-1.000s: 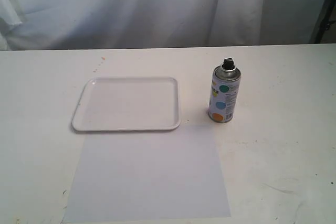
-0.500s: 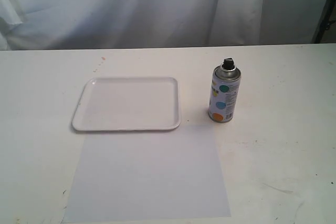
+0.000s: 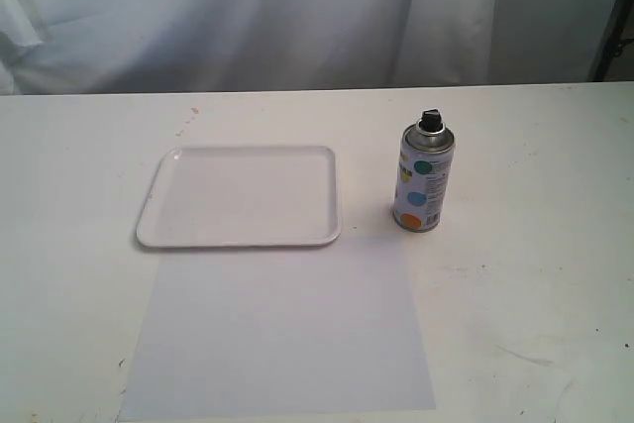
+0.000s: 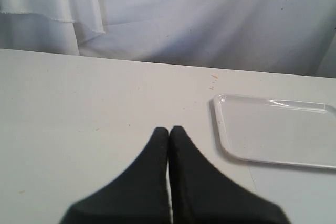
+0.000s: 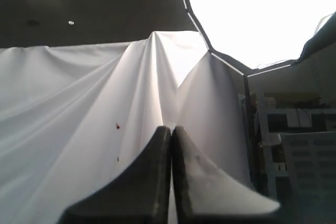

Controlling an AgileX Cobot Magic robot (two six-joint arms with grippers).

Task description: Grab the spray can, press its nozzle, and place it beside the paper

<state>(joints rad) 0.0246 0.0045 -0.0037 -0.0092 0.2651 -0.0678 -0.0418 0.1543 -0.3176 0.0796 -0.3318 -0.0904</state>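
Left end effector: black fingers pressed together, empty, over the white surface. The glossy rimmed tray meets the far edge of the matte paper. Spray can: upright silver cylinder just beside the paper's far right corner, with a dotted label (print illegible) and a black nozzle. Right end effector: pressed together, empty. Nothing on the table has shifted since the earlier frame.

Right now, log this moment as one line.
spray can: upright on table, right of tray, untouched | paper: flat, at tray's near edge | left gripper: shut, empty | right gripper: shut, empty, facing curtain
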